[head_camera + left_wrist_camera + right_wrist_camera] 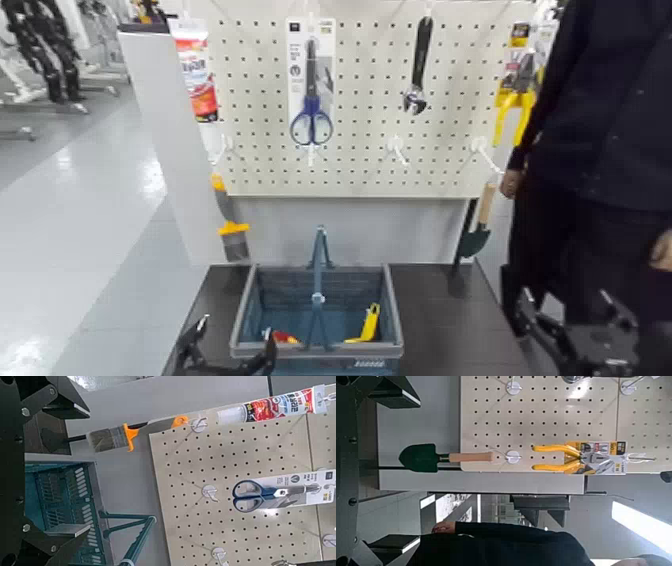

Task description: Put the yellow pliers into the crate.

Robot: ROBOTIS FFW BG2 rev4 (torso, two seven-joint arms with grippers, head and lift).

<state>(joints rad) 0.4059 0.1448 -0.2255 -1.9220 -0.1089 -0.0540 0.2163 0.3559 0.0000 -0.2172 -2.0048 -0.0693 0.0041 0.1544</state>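
Head view first: our left end effector (228,352) sits low at the near left corner of the crate (392,318), fingers spread and holding nothing. Our right end effector (580,340) waits low beside the bench's (450,320) right edge; it is wide open, and we see nothing in its grip.

The yellow pliers (514,98) hang on their card from a hook at the far right edge of the pegboard (370,150), well above and apart from both arms. In the right wrist view the yellow pliers (574,457) show plainly, handles pointing toward the green trowel (435,457) on the next hook.

Our main worry is the person (610,130) in dark clothes standing just beside the pliers, one hand (512,182) near the trowel handle. A rising right arm could strike them. We also judge that pulling sideways could snag the card on its hook.

Room is tight on the right and open on the left. The crate's tall central handle (318,265) splits the opening, and small items already lie inside, so we would drop into one half.
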